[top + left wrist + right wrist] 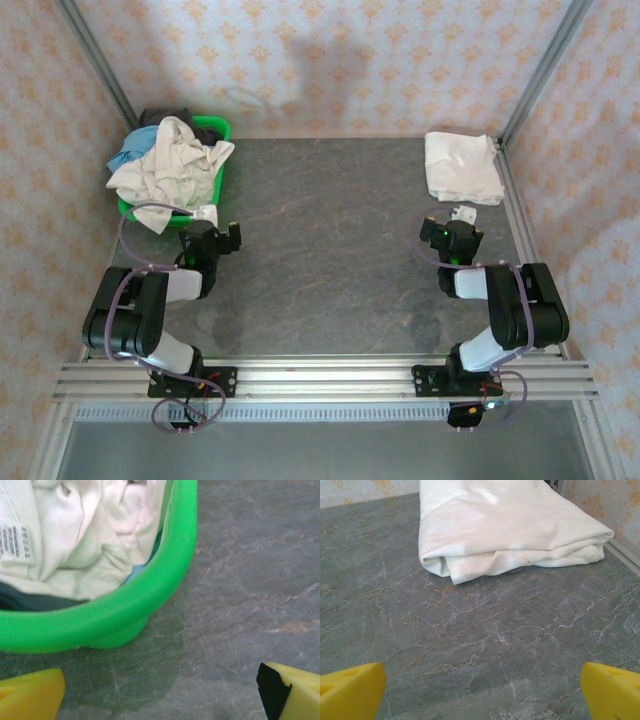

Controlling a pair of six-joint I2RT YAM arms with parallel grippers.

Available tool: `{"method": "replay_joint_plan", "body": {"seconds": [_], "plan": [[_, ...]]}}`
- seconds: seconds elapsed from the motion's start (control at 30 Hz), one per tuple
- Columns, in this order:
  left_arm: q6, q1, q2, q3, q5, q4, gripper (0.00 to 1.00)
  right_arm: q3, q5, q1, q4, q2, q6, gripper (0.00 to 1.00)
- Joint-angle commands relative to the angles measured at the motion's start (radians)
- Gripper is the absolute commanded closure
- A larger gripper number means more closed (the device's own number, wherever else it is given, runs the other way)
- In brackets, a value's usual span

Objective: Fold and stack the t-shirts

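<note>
A folded cream-white t-shirt (462,167) lies at the table's far right; the right wrist view shows the folded t-shirt (505,527) lying flat. Crumpled t-shirts fill the green basket (221,129) at the far left: a cream-white one (172,165) on top, a light blue one (133,152) and a dark one (165,117) under it. In the left wrist view the cream-white t-shirt (85,535) sits inside the basket rim (125,610). My left gripper (210,238) is open just in front of the basket. My right gripper (452,235) is open, short of the folded t-shirt, holding nothing.
The grey marble-pattern table (330,240) stretches between the two arms. Metal frame posts (535,70) and patterned walls bound the back and sides. An aluminium rail (320,378) runs along the near edge.
</note>
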Motion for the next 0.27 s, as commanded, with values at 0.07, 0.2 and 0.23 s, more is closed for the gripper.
{"method": "replay_joint_plan", "body": {"seconds": [0.07, 0.2, 0.23], "plan": [[0.009, 0.001, -0.009, 0.01, -0.027, 0.039, 0.0, 0.016, -0.019, -0.008, 0.019, 0.002, -0.001, 0.01], [0.011, 0.001, -0.012, 0.011, -0.028, 0.035, 0.0, 0.008, -0.019, -0.008, 0.028, -0.005, -0.001, 0.01], [0.012, 0.001, -0.007, 0.006, -0.029, 0.055, 0.0, 0.008, -0.019, -0.008, 0.028, -0.004, -0.002, 0.01]]}}
